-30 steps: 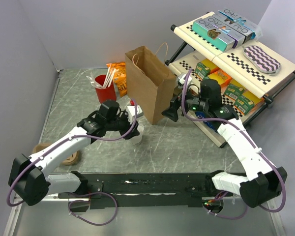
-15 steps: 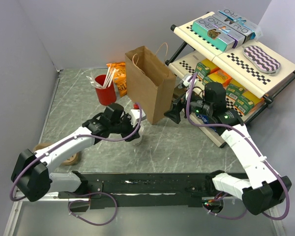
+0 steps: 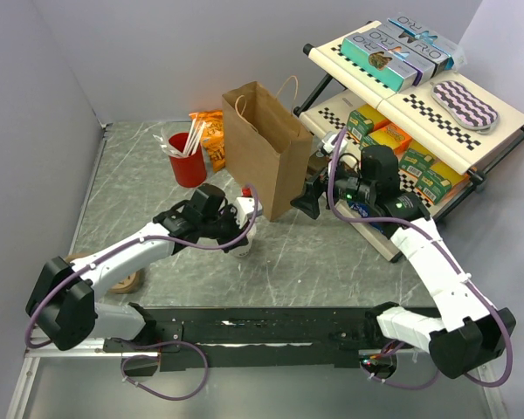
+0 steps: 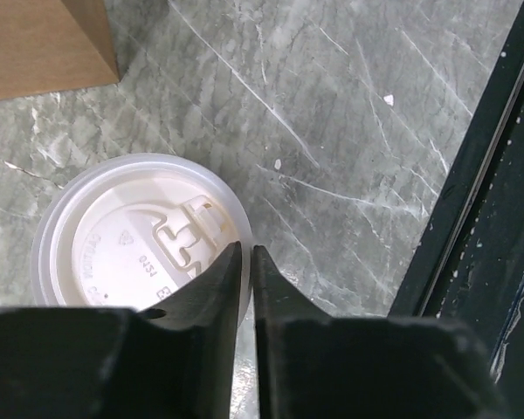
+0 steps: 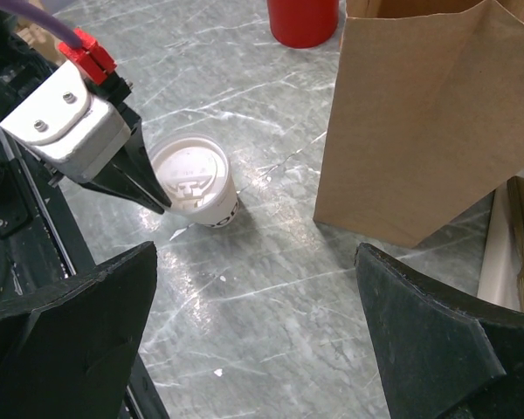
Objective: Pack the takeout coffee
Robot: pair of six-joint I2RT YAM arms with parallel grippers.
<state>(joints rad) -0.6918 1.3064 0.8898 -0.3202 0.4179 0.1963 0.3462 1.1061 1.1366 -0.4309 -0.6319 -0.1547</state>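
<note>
The takeout coffee (image 3: 244, 247), a small white cup with a white domed lid (image 4: 113, 253), stands upright on the grey marbled table in front of the brown paper bag (image 3: 262, 148). My left gripper (image 4: 247, 253) has its jaws drawn almost together, pinching the lid's right rim between the fingertips; in the right wrist view it meets the cup (image 5: 196, 182) at the near-left edge. My right gripper (image 5: 255, 262) hangs wide open above bare table beside the bag (image 5: 428, 122), holding nothing, apart from the cup.
A red cup with white sticks (image 3: 189, 161) and an orange snack bag (image 3: 211, 131) stand behind the left of the bag. A tiered shelf of boxes (image 3: 402, 113) fills the right. A brown pulp tray (image 3: 127, 281) lies near left. A black rail (image 3: 262, 327) runs along the front.
My left gripper moved down onto the cup and its jaws closed from half open to a narrow slit on the lid rim. The right arm shifted slightly; its jaws stayed wide.
</note>
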